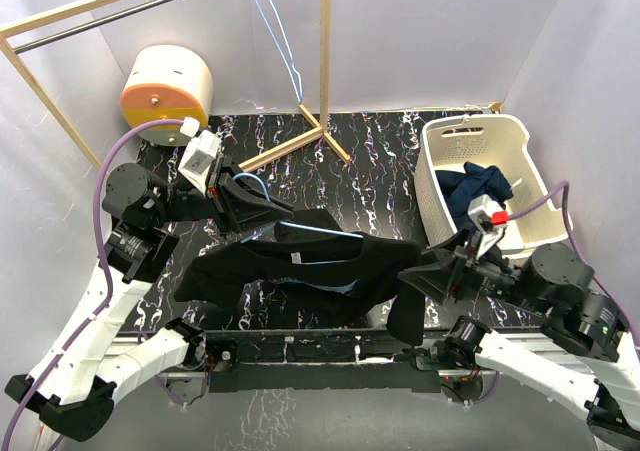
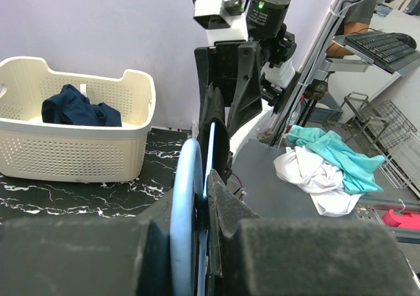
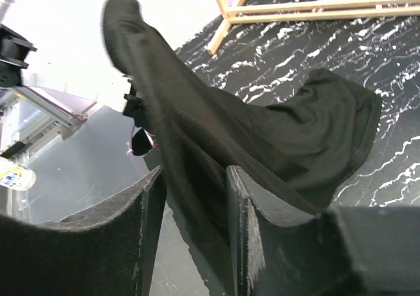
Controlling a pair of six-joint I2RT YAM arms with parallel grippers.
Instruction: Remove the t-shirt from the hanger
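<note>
A black t-shirt [image 1: 300, 271] hangs on a light blue hanger [image 1: 305, 230] held above the dark marbled table. My left gripper [image 1: 243, 193] is shut on the hanger's hook end; in the left wrist view the blue hanger [image 2: 186, 197] is pinched between its pads [image 2: 226, 204]. My right gripper [image 1: 418, 279] is closing on the shirt's right side, and a fold hangs below it. In the right wrist view the black fabric [image 3: 295, 132] fills the gap between the fingers [image 3: 243, 204].
A white laundry basket [image 1: 440, 136] with dark blue clothing [image 1: 480, 186] stands at the right. A wooden rack [image 1: 325, 51] rises at the back with a second hanger [image 1: 280, 31] on it. A cream and orange round object [image 1: 165, 86] sits back left.
</note>
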